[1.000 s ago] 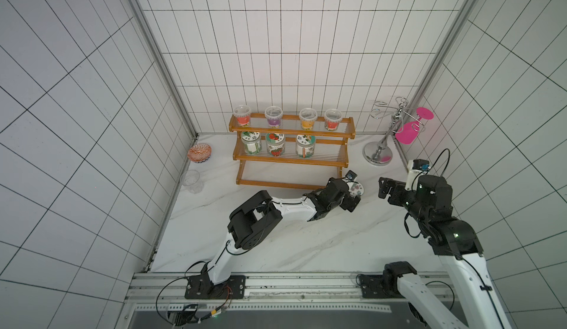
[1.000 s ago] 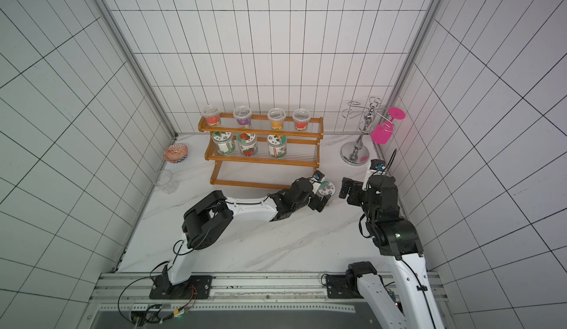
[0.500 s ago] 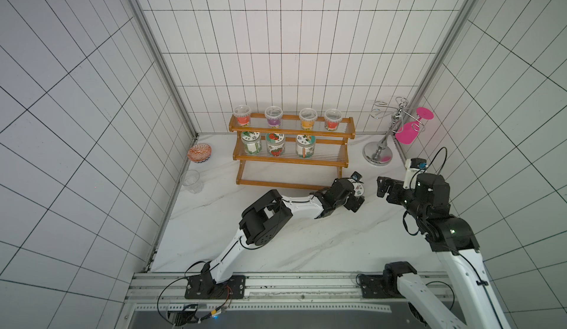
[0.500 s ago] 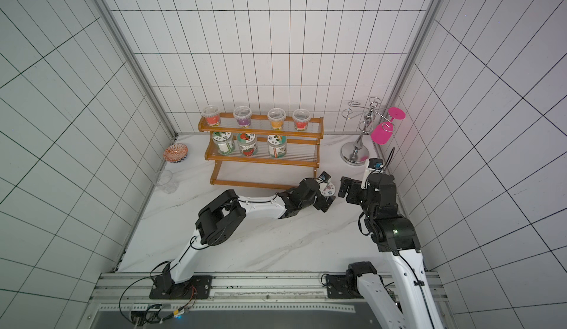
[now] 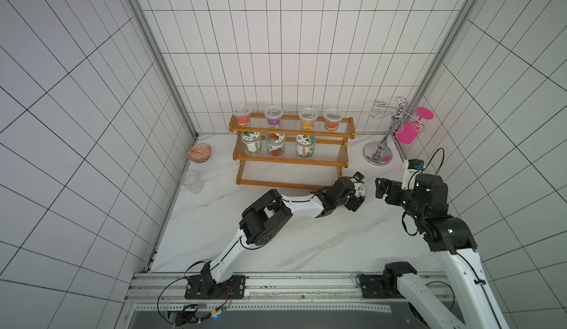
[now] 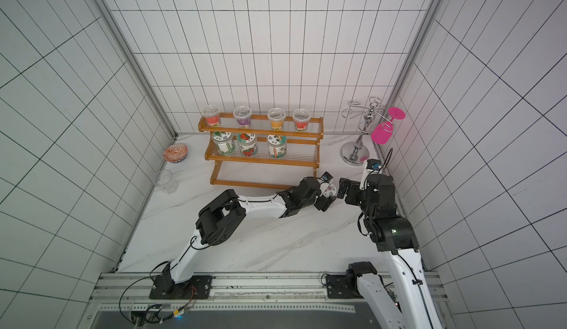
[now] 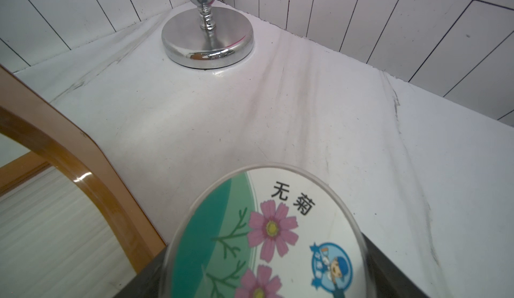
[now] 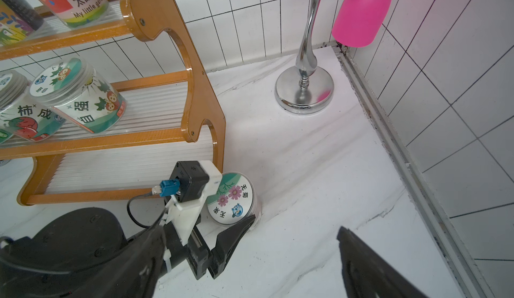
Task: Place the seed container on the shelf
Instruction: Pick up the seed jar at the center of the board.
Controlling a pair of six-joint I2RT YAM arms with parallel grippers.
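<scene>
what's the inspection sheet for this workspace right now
surface: white marble tabletop, no spills seen
job's things: seed container upright on the tabletop beside the shelf, which carries four cups above, three jars below
clutter: patterned bowl, clear cup, chrome stand with a pink glass
grippers: left gripper fingers straddle the seed container, grip unclear; right gripper open, empty, close by
cables: black loop at the right wrist camera; loose wires at the base rail
surroundings: white tiled walls on three sides

seed container (image 8: 233, 199) beside shelf (image 8: 194, 88) (on table (image 8: 306, 157)), stand (image 8: 304, 93) behind
</scene>
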